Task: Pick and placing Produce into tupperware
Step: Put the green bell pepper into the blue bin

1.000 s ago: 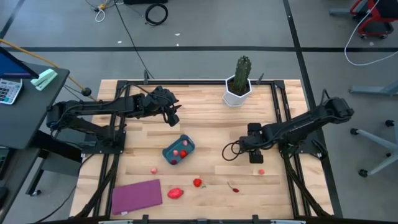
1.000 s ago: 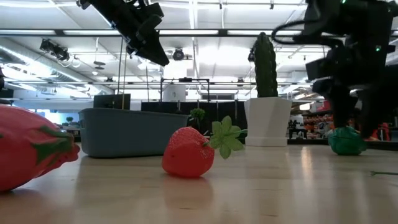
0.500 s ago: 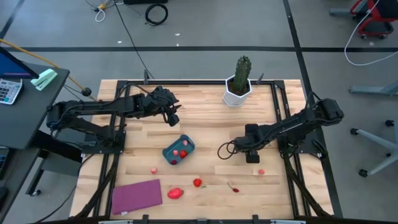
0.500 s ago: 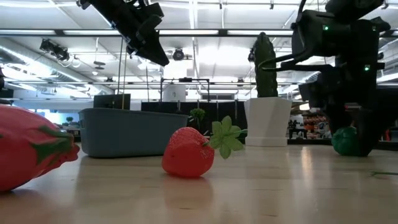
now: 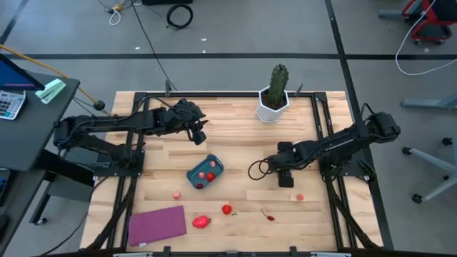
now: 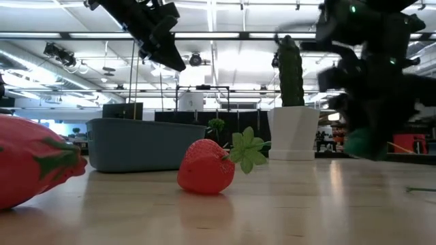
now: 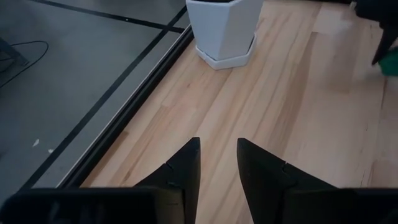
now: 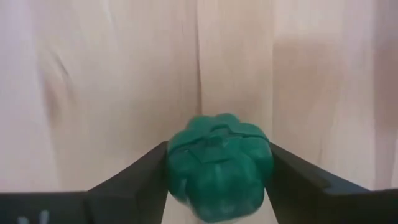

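My right gripper (image 8: 217, 186) is shut on a dark green, lobed produce piece (image 8: 217, 163) and hangs right of the table's middle (image 5: 283, 171). The low view shows this piece (image 6: 361, 143) just above the tabletop. The teal tupperware (image 5: 205, 171) sits left of it with a few red pieces inside. A strawberry (image 5: 227, 209), a larger red piece (image 5: 201, 222) and two small pink pieces (image 5: 176, 194) (image 5: 300, 198) lie loose on the wood. My left gripper (image 5: 200, 132) hovers part shut over the far-left part of the table (image 7: 217, 165). My right gripper pinches the green piece between its two fingers, one finger (image 8: 140, 177) on each of its opposite sides (image 8: 177, 163). The fingers come from above, pointing down. The piece is lifted clear of the table.
A green cactus in a white pot (image 5: 275, 91) stands at the far edge, behind the right gripper. A flat purple mat (image 5: 156, 223) lies at the near-left corner. A small stem-like bit (image 5: 269, 214) rests near the strawberry. Bare wood (image 5: 243, 143) lies between the grippers.
My right gripper has shifted a little toward the table's left. The green piece, which stood on the table a second ago, now hangs clear of it.
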